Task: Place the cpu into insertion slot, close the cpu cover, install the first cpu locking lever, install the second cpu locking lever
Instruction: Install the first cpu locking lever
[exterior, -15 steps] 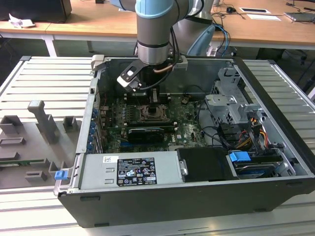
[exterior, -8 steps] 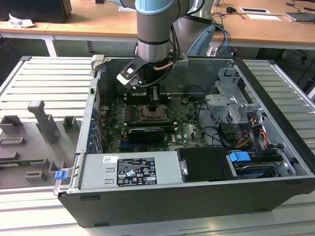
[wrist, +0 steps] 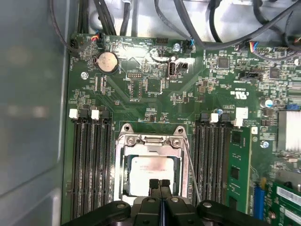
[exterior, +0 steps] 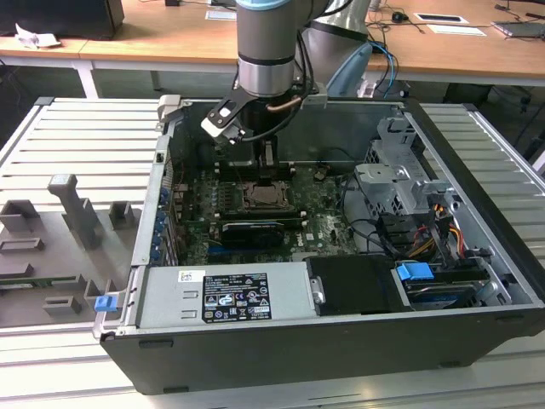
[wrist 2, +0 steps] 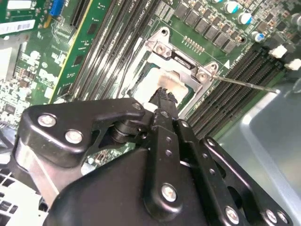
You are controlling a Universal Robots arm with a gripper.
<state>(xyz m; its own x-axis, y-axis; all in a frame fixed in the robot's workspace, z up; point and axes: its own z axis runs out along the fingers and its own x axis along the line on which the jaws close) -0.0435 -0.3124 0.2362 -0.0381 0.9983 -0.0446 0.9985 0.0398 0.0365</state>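
The insertion slot [exterior: 269,198] lies in the green board inside the open case. The cpu [wrist: 146,168], a pale silvery square, lies flat in it. The cpu cover [wrist: 151,140], a metal frame, lies down around the chip, which shows through its window. My gripper [wrist: 160,182] is shut, its black fingertips pressed together with nothing between them, low over the near edge of the chip; whether they touch it I cannot tell. In the second wrist view the gripper [wrist 2: 164,95] points at the cpu [wrist 2: 149,81]. A thin locking lever [wrist 2: 244,84] sticks out free beside the cpu cover [wrist 2: 181,59].
Long black memory slots [wrist: 91,160] flank the socket on both sides. Cables [exterior: 400,234] and a drive cage [exterior: 396,175] fill the case at the exterior view's right. A grey power supply [exterior: 230,294] sits at the front. Grey fixtures [exterior: 77,213] stand on the table at the exterior view's left.
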